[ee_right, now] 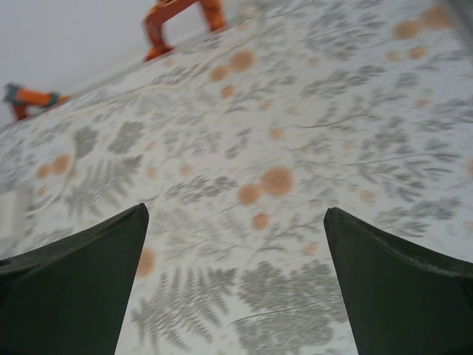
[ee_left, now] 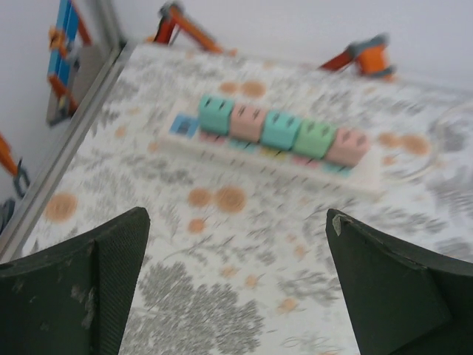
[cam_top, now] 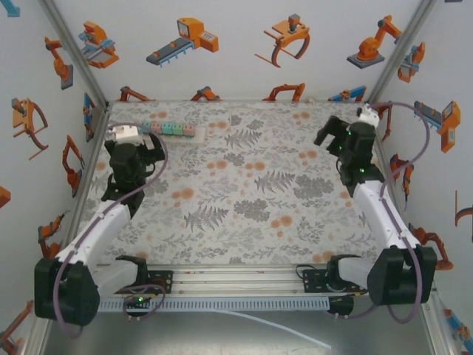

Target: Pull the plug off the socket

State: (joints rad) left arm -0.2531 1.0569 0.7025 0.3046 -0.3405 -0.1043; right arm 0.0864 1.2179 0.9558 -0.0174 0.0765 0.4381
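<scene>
Just short of the socket [ee_left: 363,179], the left tool [ee_left: 235,218] hangs wide and empty; the socket lies flat on the worktop [ee_left: 222,296] with five plugs [ee_left: 281,129] seated. Nothing is gripped or pulled yet. The right tool [ee_right: 235,213], well right of it, gapes empty

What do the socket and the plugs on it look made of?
The socket looks like smooth white moulded plastic, flat with crisp edges. The plugs look like pastel plastic cubes, evenly coloured; blur leaves their finish unclear.
</scene>
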